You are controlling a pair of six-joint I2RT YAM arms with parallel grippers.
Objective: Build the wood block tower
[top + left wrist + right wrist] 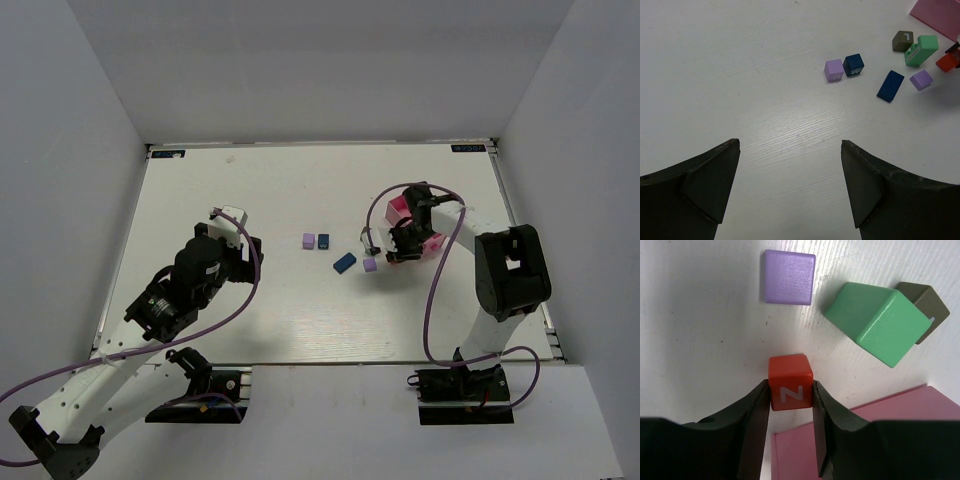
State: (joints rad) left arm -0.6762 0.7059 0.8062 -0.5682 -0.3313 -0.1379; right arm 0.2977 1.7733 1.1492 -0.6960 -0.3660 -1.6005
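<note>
My right gripper (pixel 790 392) is shut on a red cube marked N (pixel 790 382), held close over the table beside the pink tray's corner; I cannot tell whether it touches the table. Ahead of it lie a lilac cube (pixel 789 277), a green brick (pixel 877 322) and a dark cube (pixel 926 310). In the top view the right gripper (pixel 396 254) is right of that lilac cube (pixel 370 265). A blue brick (pixel 344 263), a dark blue cube (pixel 323 240) and a second lilac cube (pixel 308 240) lie mid-table. My left gripper (pixel 790 145) is open and empty, well short of them.
The pink tray (pixel 920 407) lies under and behind the right gripper, and also shows in the top view (pixel 398 210). White walls enclose the table on three sides. The right arm's purple cable loops over the table's right side.
</note>
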